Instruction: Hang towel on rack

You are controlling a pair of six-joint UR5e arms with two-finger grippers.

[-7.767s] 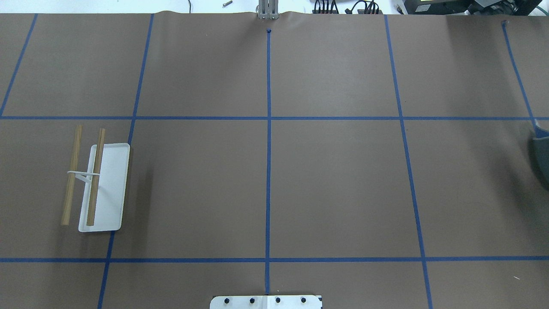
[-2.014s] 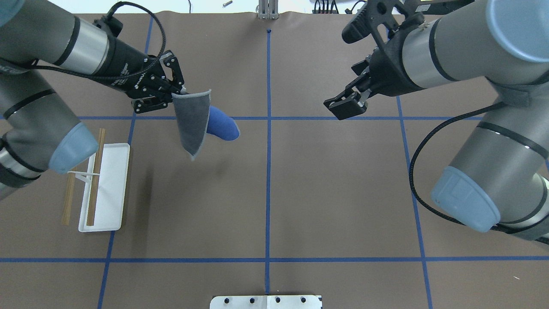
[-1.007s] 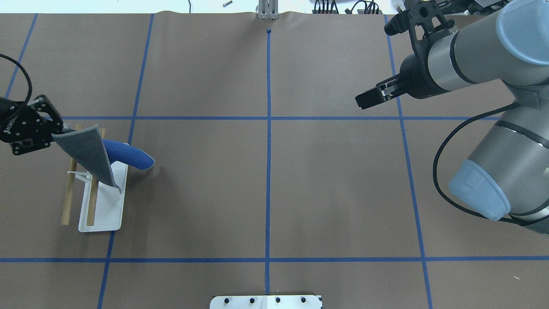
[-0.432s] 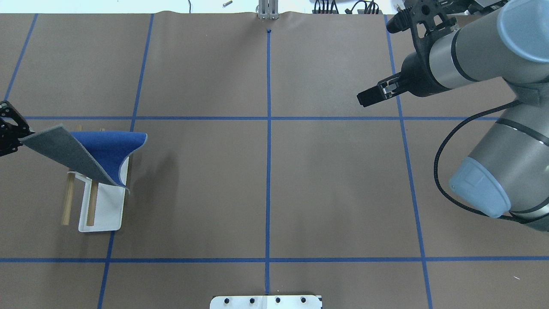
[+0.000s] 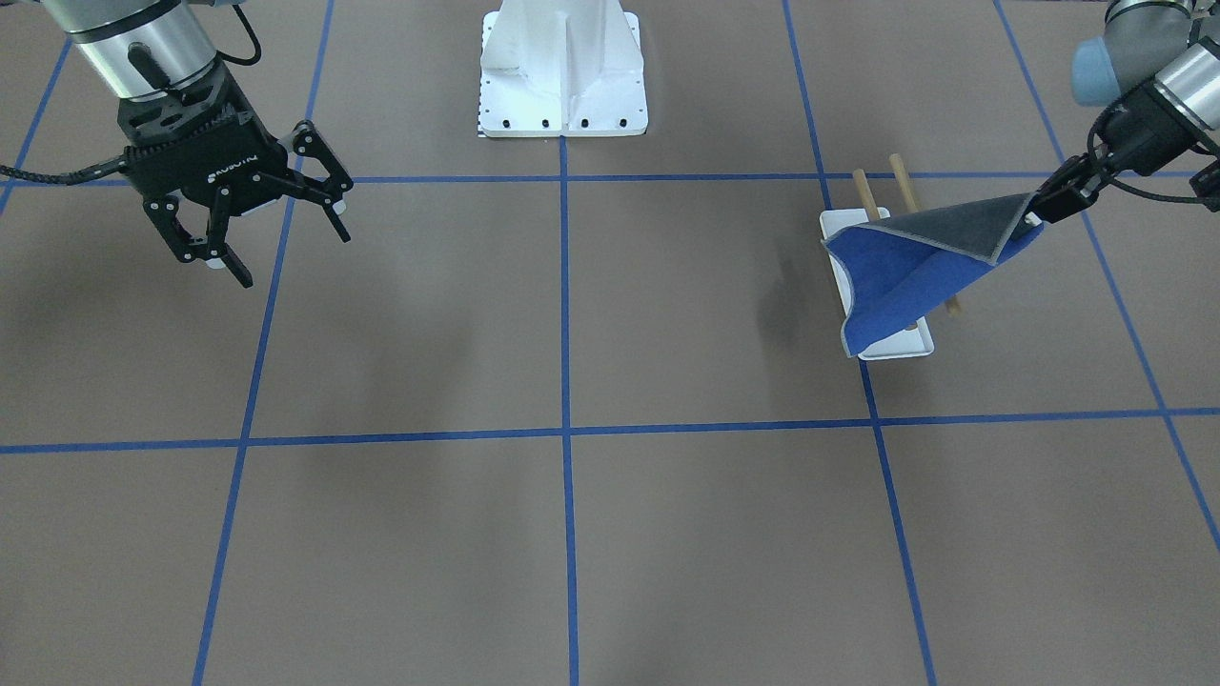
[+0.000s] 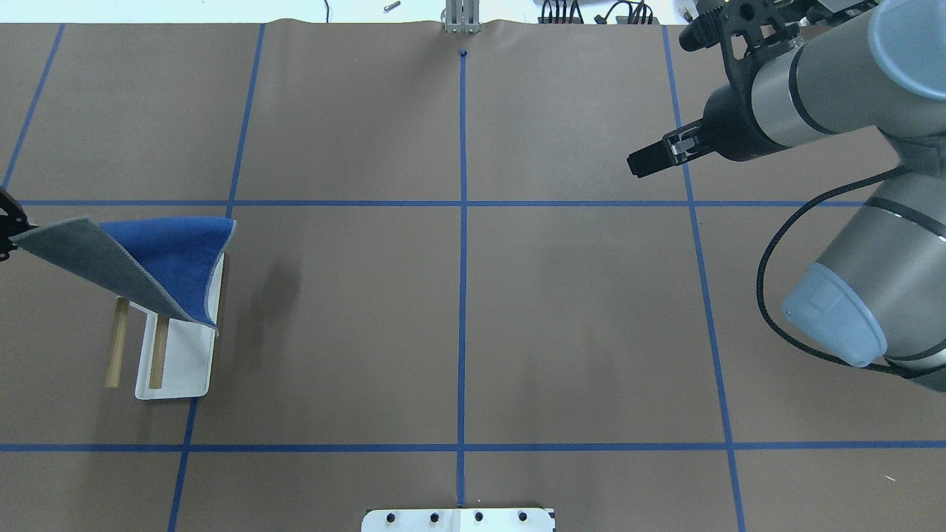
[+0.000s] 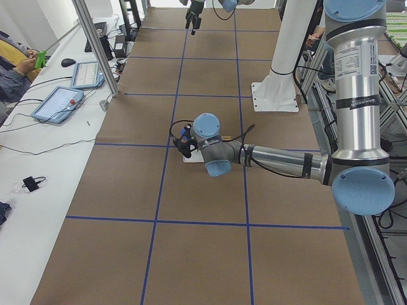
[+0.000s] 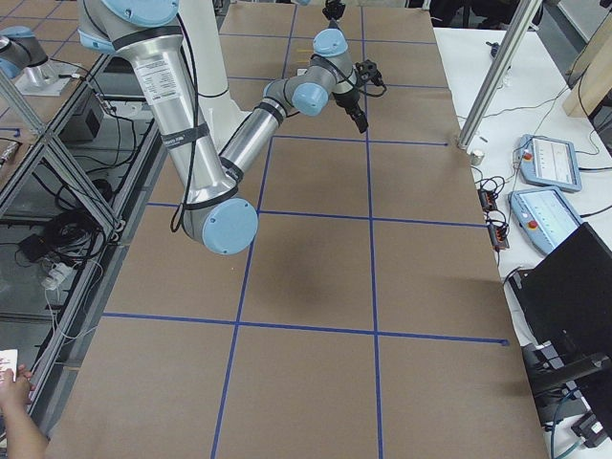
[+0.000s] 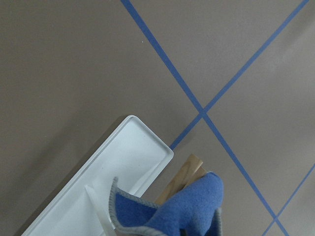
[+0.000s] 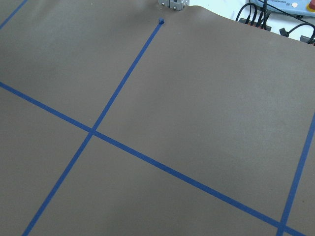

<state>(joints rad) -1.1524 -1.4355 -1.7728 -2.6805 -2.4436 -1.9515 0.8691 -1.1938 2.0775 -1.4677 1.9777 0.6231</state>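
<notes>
The rack (image 6: 185, 362) stands at the table's left side, with a white base and two wooden bars (image 6: 157, 355). The blue towel (image 6: 170, 251), grey reverse side up, lies slanted over the far ends of the bars and covers them. My left gripper (image 5: 1037, 213) is shut on one towel corner and holds it raised, beyond the rack's outer side. In the left wrist view the towel (image 9: 182, 211) hangs over a bar (image 9: 184, 174) above the rack base (image 9: 123, 157). My right gripper (image 5: 294, 259) is open and empty, far off on the other side.
The large white bolted pedestal (image 5: 562, 67) stands at the robot's edge of the table. Blue tape lines (image 6: 463, 222) mark a grid on the brown table cover. Tablets and cables (image 7: 60, 101) lie on a side bench beyond the table.
My left gripper has carried the towel from mid-table over to the rack and, in the last half second, pulled its corner further outward across the bars. My right gripper has moved a long way, risen and opened.
</notes>
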